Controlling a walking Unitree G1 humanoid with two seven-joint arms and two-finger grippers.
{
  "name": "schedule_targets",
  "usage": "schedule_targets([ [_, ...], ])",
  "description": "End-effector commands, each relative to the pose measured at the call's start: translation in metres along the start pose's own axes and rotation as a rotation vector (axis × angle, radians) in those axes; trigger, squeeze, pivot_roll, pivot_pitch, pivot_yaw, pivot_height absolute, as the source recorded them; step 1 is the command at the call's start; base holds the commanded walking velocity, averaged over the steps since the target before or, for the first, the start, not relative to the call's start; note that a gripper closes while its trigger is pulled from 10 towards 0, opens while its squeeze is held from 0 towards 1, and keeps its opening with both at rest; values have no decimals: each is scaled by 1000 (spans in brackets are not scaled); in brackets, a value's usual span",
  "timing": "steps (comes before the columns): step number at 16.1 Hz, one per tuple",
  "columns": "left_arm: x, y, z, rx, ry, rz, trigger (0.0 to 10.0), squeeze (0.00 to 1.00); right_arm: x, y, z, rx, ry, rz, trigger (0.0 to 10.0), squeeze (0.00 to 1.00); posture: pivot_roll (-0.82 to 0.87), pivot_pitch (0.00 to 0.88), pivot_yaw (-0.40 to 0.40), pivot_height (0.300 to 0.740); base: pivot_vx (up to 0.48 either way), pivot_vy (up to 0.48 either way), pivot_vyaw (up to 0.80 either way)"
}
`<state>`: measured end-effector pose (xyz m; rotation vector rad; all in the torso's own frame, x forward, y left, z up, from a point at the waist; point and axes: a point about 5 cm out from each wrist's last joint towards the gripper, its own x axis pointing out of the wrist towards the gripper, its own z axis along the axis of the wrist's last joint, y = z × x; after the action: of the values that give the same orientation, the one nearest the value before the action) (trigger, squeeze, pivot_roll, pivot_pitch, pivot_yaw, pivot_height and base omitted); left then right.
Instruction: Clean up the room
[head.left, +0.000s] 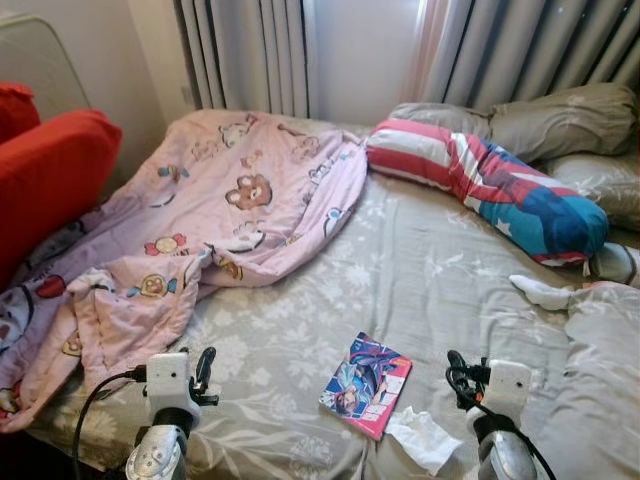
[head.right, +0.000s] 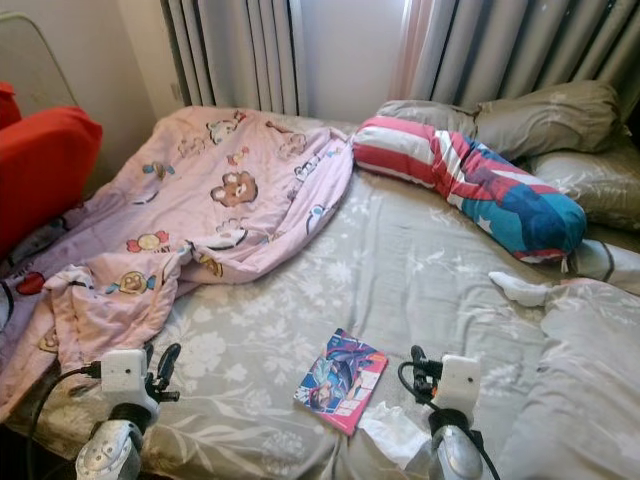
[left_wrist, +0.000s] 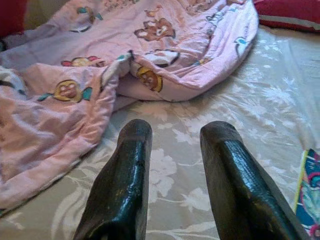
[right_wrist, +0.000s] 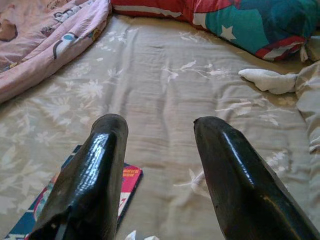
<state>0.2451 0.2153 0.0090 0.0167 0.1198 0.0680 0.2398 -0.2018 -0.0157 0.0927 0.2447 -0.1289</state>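
A colourful book lies on the grey flowered bed sheet near the bed's front edge, with a crumpled white tissue just right of it. A pink teddy-bear blanket is heaped over the bed's left half. A white sock lies at the right. My left gripper hovers open over the sheet, left of the book and near the blanket's edge. My right gripper is open too, just right of the book, nothing between its fingers.
A long red, white and blue bolster and grey pillows lie at the head of the bed under the curtains. A red chair stands at the left. A grey duvet bunches at the right.
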Motion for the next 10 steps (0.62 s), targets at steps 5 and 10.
schedule_targets([
  [5, 0, -11, 4, -13, -11, -40, 10000, 0, 0, 3, -5, 2, 51, -32, 10000, 0, 146, 0, -67, 740, 0, 0, 0],
  [10, 4, -13, 7, -13, -17, -55, 10000, 0, 2, 0, -3, -9, 52, -57, 10000, 0, 134, 0, -61, 700, 0, 0, 0],
])
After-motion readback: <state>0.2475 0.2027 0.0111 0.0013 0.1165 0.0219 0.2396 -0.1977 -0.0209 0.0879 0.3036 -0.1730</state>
